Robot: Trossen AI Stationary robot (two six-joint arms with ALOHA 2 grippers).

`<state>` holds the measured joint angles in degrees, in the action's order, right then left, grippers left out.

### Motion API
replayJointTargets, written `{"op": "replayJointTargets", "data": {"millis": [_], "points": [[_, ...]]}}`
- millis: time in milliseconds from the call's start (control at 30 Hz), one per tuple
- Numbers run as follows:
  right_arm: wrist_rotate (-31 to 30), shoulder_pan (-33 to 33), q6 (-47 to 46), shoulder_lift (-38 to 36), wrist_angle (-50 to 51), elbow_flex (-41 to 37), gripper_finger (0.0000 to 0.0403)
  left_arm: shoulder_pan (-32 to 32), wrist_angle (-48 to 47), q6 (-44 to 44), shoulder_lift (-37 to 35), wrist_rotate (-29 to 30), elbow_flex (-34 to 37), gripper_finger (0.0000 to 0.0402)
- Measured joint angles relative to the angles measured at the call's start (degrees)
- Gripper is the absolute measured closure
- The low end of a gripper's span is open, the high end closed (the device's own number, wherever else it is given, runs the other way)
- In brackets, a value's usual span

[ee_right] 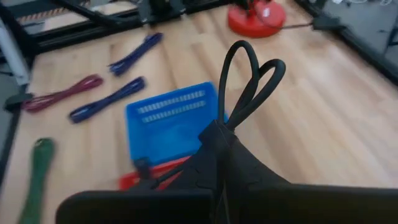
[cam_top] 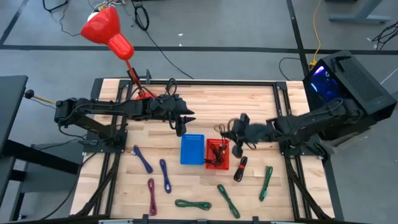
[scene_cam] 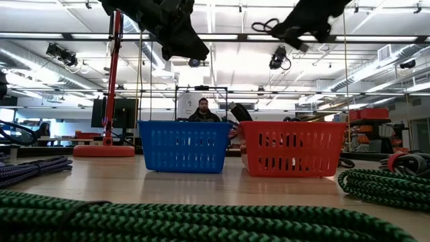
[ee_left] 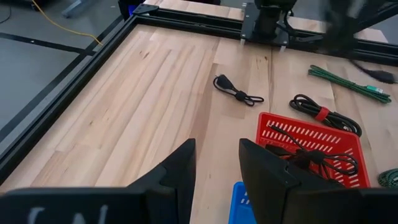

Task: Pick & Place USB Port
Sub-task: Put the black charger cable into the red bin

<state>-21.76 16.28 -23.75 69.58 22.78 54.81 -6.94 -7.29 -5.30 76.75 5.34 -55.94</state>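
Observation:
My right gripper [cam_top: 235,138] hovers high over the red basket [cam_top: 217,154] and is shut on a black coiled cable [ee_right: 249,74]. The cable's loops stick out past the fingertips [cam_top: 221,129] and also show in the low view [scene_cam: 264,27]. The red basket [scene_cam: 293,149] holds other black cables [ee_left: 314,155]. It stands beside the blue basket [cam_top: 193,149], and both rest on the table. My left gripper [cam_top: 181,124] is open and empty [ee_left: 216,165], raised above the table just beyond the blue basket's far left corner. My right gripper pinches the black cable bundle between its two fingers [ee_right: 214,146], just behind the looped end [ee_right: 239,112]. The fingers slant downward toward the table's left. The cable is lifted clear of the table, and its loops jut forward past the fingertips. The fingers hide the rest of it.
Loose cables lie along the near part of the table: purple [cam_top: 143,159], maroon [cam_top: 152,196], green [cam_top: 227,200] and black with a red tie [cam_top: 240,168]. One more black cable [ee_left: 238,93] lies beyond the red basket. A red desk lamp [cam_top: 109,30] stands at the far left corner.

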Motion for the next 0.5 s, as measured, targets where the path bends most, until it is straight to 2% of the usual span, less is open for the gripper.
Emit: {"op": "replayJointTargets", "data": {"millis": [233, 500], "points": [[-8.05, 9.12, -9.34, 2.9, -2.55, -2.61, 0.0402, -0.01, 0.11, 0.07, 0.0, 0.01, 0.0, 0.0275], [-12.32, 11.38, -13.12, 9.04, -8.48, -2.99, 0.0402, 0.0, 0.26, 0.02, 0.0, 0.0, 0.0, 0.0275]]}}
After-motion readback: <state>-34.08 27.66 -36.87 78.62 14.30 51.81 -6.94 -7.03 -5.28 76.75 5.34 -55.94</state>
